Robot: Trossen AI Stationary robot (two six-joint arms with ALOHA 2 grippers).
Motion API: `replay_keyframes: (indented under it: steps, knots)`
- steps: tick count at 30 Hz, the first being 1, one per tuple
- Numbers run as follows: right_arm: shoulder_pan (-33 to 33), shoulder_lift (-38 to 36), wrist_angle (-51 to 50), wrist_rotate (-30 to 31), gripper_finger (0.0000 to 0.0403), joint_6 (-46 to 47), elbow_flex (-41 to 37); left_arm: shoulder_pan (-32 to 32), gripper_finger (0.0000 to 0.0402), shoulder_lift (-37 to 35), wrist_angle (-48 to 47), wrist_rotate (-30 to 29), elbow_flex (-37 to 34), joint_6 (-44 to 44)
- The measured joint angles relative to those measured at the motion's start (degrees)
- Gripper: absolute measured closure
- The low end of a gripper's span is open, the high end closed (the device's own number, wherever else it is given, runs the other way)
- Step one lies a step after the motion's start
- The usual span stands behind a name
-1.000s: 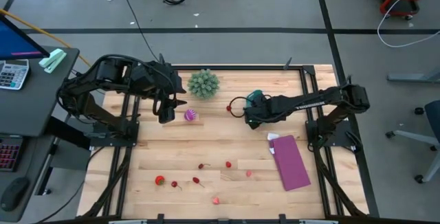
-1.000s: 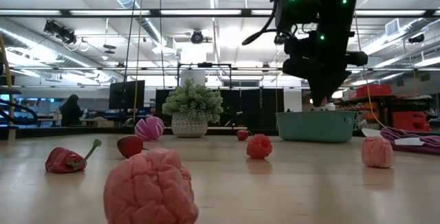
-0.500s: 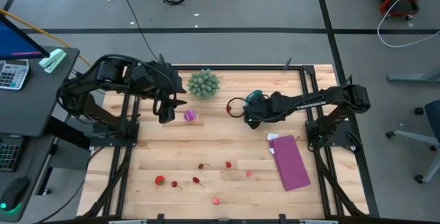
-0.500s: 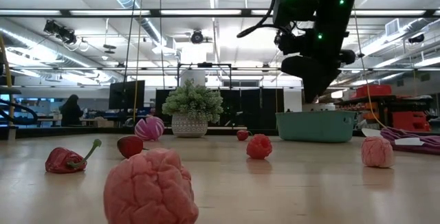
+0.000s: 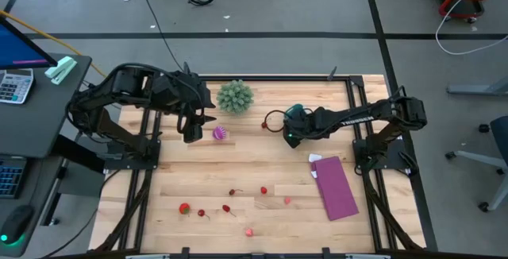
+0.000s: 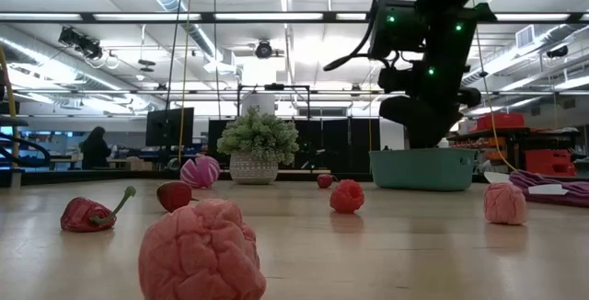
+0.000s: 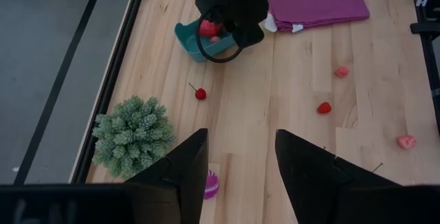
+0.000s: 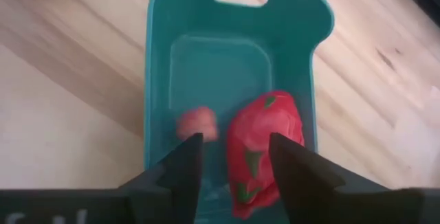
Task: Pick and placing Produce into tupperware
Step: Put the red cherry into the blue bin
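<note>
The teal tupperware [image 8: 158, 80] stands on the wood at the far right of the table [image 5: 295, 112]. On its floor lie a large red fruit [image 8: 265, 141] and a small pink piece [image 8: 197, 122]. My right gripper [image 8: 234, 176] hangs open just above the tub [image 6: 423, 168], pointing steeply down, its fingers on either side of the red fruit's near end. Farther left, my left gripper [image 7: 240, 176] waits open, high over the purple-pink striped ball [image 7: 211, 183], which rests on the table [image 5: 220, 133].
A green potted plant sits at the far edge, left of the tub. A cherry [image 5: 265, 124] lies beside the tub. A flat purple sheet [image 5: 336, 186] lies at the right. Several small red and pink pieces [image 5: 230, 203] are scattered toward the near edge.
My right gripper has come down toward the tupperware and now hangs just over its rim; the wrist has rolled a little. My left gripper has kept still.
</note>
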Motion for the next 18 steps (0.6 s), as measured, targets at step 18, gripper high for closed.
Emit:
replay_keyframes:
  steps: [18]
  knots:
    - [4.1,-5.7,15.2,-7.7,0.0201,-14.7,10.4,0.0,0.0225,0.0,0.3,0.0,0.0,0.0]
